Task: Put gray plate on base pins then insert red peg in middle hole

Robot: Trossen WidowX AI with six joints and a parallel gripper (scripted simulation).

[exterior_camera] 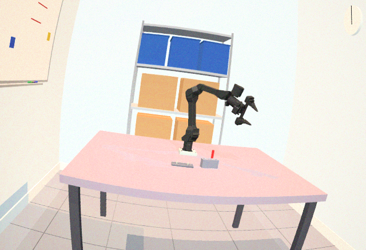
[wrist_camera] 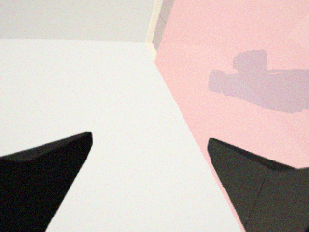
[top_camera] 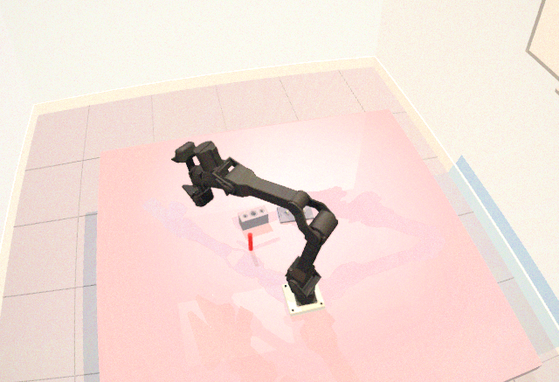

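Note:
The gray plate (top_camera: 255,221) (exterior_camera: 209,163) is a thick block on the table with three holes facing up. The base (top_camera: 288,217) (exterior_camera: 182,165) is a flat dark gray slab beside it with two short pale pins; nothing sits on the pins. In the top view the arm partly covers it. The red peg (top_camera: 250,241) (exterior_camera: 212,154) stands upright on the table near the plate, on the side toward the arm's foot. My gripper (top_camera: 177,172) (exterior_camera: 254,118) (wrist_camera: 151,140) is open and empty, high above the table and well out past the plate. The wrist view shows none of the task objects.
The arm's white mounting foot (top_camera: 288,305) (exterior_camera: 187,153) is fixed to the pink table (top_camera: 144,278) (exterior_camera: 147,179), near the peg and base. The arm's upper links reach over the base. A shelf with blue and orange boxes stands behind the table.

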